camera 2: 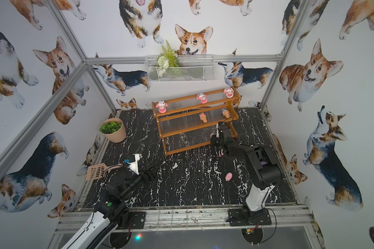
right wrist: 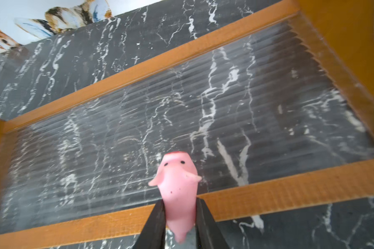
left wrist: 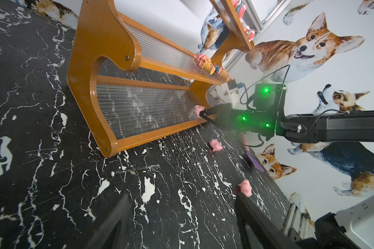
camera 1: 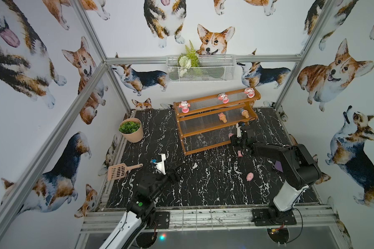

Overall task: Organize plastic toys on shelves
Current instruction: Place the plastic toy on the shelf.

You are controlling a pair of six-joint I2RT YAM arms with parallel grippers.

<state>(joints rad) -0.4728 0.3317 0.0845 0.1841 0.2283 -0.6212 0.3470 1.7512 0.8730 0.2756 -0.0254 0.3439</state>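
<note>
The shelves [camera 1: 205, 148] stand at the back of the black marble table. Three dolls [camera 1: 184, 106] [camera 1: 223, 98] [camera 1: 249, 92] sit on the top tier and two ice-cream cones [camera 1: 222, 117] [camera 1: 244, 113] on the middle one. My right gripper [right wrist: 179, 207] is shut on a pink pig [right wrist: 178, 189], held over the front rail [right wrist: 289, 194] at the bottom tier's right end. Two more pigs [camera 1: 240, 153] [camera 1: 250, 176] lie on the table in front. My left gripper [left wrist: 181, 207] hovers open over bare table at the front left, with nothing between its fingers.
A potted plant [camera 1: 131, 129] stands at the back left, and a beige scoop [camera 1: 119, 171] lies by the left edge. Part of a purple scoop [camera 1: 279, 166] shows under my right arm. A white wire basket [camera 1: 200, 68] hangs on the back wall.
</note>
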